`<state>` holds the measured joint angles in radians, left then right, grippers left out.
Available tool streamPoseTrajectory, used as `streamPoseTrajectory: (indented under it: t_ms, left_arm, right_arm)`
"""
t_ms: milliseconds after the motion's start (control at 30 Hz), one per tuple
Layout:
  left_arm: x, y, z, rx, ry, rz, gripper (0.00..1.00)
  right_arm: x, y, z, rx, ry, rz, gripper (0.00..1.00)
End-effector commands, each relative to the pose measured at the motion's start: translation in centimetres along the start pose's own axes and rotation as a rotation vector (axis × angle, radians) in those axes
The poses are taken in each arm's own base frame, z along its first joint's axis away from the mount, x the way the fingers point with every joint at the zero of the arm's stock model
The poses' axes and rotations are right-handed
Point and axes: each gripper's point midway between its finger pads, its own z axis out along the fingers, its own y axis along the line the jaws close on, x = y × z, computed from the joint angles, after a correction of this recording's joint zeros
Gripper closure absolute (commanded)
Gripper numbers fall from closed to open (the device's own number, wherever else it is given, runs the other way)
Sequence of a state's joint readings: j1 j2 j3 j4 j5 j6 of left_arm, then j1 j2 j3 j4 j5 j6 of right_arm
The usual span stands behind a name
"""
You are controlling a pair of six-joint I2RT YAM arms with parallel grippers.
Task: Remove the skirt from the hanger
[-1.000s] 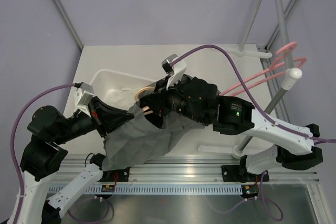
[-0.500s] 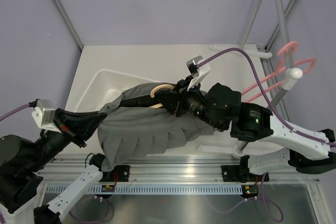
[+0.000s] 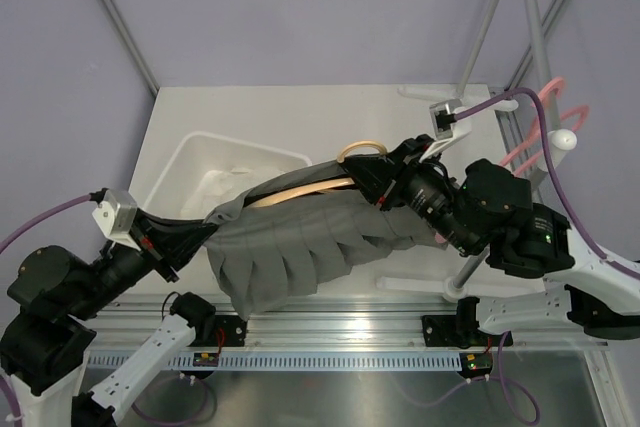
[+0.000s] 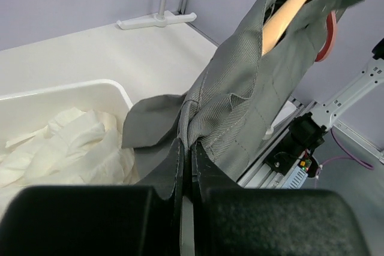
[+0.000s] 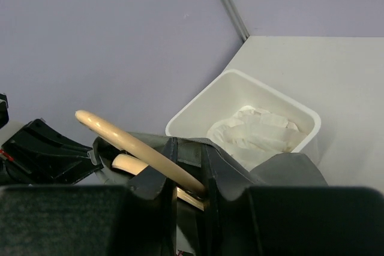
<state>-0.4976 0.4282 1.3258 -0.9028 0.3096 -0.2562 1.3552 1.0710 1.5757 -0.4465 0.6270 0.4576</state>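
Separation between the two hands has grown over the last second. The left hand [image 3: 198, 233], clenched on a corner of the skirt [image 3: 300, 247], has pulled leftward, while the right hand [image 3: 383, 185], grasping the hanger [image 3: 300, 190] below its hook, has drawn rightward. The skirt now hangs stretched between them above the worktop [image 3: 300, 117], with bare hanger bar showing ahead of the right hand. In my judgement the waistband is being stretched onto the hanger.

L end effector [image 3: 203, 233] pinched tight — R end effector [image 3: 386, 183] clamped.
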Motion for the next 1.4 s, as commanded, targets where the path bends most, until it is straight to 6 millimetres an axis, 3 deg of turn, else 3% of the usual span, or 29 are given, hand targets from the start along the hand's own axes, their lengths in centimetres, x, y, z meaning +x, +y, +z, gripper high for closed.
streamPoseTrajectory:
  t_ms: [0,433,467,500,567,700,767,900,1033,1167,1267,1367]
  left_arm:
    - [0.4,-0.1,-0.3,0.015,-0.021,0.015,1.00]
    - [4.1,-0.2,3.1,0.088,0.187,-0.067,1.00]
    - [4.4,-0.5,3.2,0.107,0.204,-0.073,0.95]
    - [4.3,-0.9,3.5,0.135,0.206,-0.070,0.82]
    - [4.3,-1.9,3.5,0.199,0.196,-0.074,0.40]
    - [1.6,-4.3,2.5,0.329,0.064,-0.024,0.17]
    - [1.3,-5.3,2.2,0.387,0.060,-0.013,0.14]
    - [1.4,-5.2,2.5,0.389,0.065,-0.008,0.12]
    - [2.6,-4.0,3.7,0.352,0.090,0.002,0.09]
    - [5.1,-2.6,5.2,0.332,0.154,0.014,0.09]
    - [6.7,-1.4,5.3,0.294,0.186,0.057,0.08]
    - [6.8,-1.1,4.8,0.291,0.146,0.130,0.06]
  right_arm:
    - [-5.3,-3.5,-2.4,0.143,-0.158,-0.001,1.00]
    - [-7.5,-3.9,-4.3,0.097,-0.232,0.066,1.00]
    - [-7.7,-3.8,-4.3,0.089,-0.233,0.068,1.00]
    - [-7.4,-3.6,-4.2,0.079,-0.220,0.056,1.00]
    - [-6.9,-3.1,-3.7,0.068,-0.196,0.034,1.00]
    - [-5.5,-1.9,-2.5,0.038,-0.133,-0.016,1.00]
    - [-5.1,-1.6,-2.1,0.034,-0.121,-0.022,1.00]
    - [-5.2,-1.3,-2.0,0.021,-0.120,-0.022,1.00]
    - [-5.6,-1.1,-2.3,0.005,-0.123,-0.012,1.00]
    - [-6.3,-1.0,-2.6,0.000,-0.139,-0.001,1.00]
    - [-6.9,-0.9,-3.1,-0.010,-0.148,0.009,1.00]
    - [-7.5,-1.0,-3.6,-0.013,-0.155,0.027,1.00]
